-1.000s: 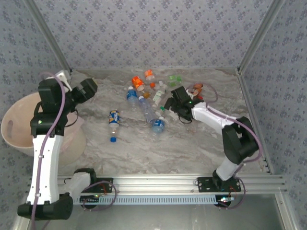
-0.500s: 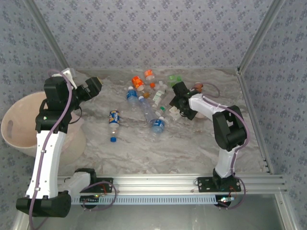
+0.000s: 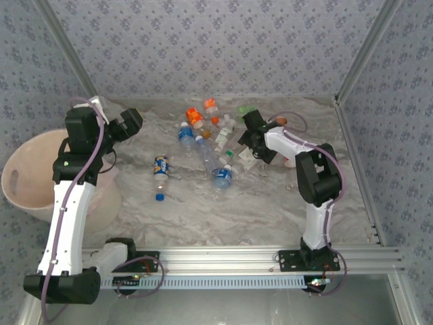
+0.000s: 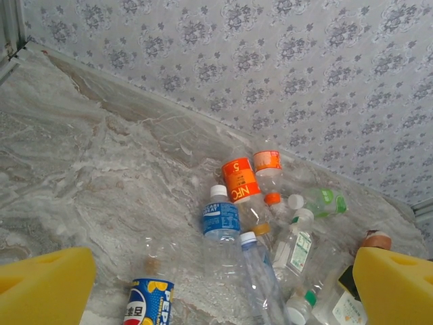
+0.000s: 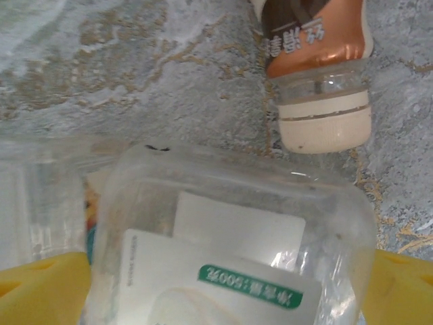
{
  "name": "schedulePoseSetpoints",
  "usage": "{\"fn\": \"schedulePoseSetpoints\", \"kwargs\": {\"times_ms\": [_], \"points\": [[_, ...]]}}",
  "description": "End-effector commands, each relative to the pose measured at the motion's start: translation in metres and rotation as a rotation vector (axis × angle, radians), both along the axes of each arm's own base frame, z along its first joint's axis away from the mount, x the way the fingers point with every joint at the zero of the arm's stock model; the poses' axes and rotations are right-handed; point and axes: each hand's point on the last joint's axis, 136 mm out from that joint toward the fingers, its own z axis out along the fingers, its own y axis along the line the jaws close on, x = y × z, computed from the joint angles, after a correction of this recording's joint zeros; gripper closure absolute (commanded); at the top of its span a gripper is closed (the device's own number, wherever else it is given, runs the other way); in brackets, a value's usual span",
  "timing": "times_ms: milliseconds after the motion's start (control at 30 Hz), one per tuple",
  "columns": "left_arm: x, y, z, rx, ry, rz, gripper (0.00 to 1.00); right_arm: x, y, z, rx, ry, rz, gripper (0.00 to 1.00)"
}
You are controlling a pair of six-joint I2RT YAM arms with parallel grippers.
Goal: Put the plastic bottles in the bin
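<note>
While its jaws stand wide apart, the right gripper (image 5: 220, 298) straddles a clear bottle with a white label (image 5: 230, 257), and a brown-labelled bottle (image 5: 318, 61) lies just beyond it. The left gripper (image 3: 128, 123), also spread and empty, hovers over the table (image 3: 203, 210), between the bin (image 3: 24, 162) and the scattered plastic bottles (image 3: 186, 135).

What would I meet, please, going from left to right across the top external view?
The bin → left gripper → lone blue-capped bottle → orange-labelled bottle → right gripper → brown-labelled bottle.
</note>
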Motion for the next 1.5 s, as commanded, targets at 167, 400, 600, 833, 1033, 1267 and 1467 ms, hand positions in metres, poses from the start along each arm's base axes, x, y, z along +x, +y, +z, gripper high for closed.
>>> {"fn": "schedulePoseSetpoints", "kwargs": {"times_ms": [167, 400, 600, 833, 1033, 1267, 1467], "points": [[0.005, -0.006, 0.003, 0.009, -0.021, -0.035, 0.02, -0.003, -0.006, -0.019, -0.013, 0.057, -0.009, 0.0], [0.01, -0.031, 0.001, -0.022, -0.025, -0.168, 0.02, 0.002, -0.005, -0.034, 0.03, 0.046, 0.003, 0.01], [0.008, -0.059, -0.002, -0.002, -0.029, -0.291, 0.02, 0.005, -0.007, -0.016, 0.055, -0.041, 0.025, 0.16], [0.012, -0.102, -0.017, 0.013, -0.006, -0.425, 0.02, 0.004, -0.008, 0.021, 0.083, -0.22, 0.056, 0.23], [0.023, -0.151, -0.056, 0.038, 0.065, -0.534, 0.02, -0.001, -0.003, 0.046, 0.127, -0.351, 0.079, 0.24], [0.02, -0.225, -0.109, 0.014, 0.141, -0.751, 0.02, -0.007, 0.014, 0.109, 0.222, -0.555, 0.133, 0.25], [0.017, -0.274, -0.124, -0.055, 0.123, -0.901, 0.02, -0.017, 0.033, 0.154, 0.352, -0.676, 0.198, 0.25]]}}
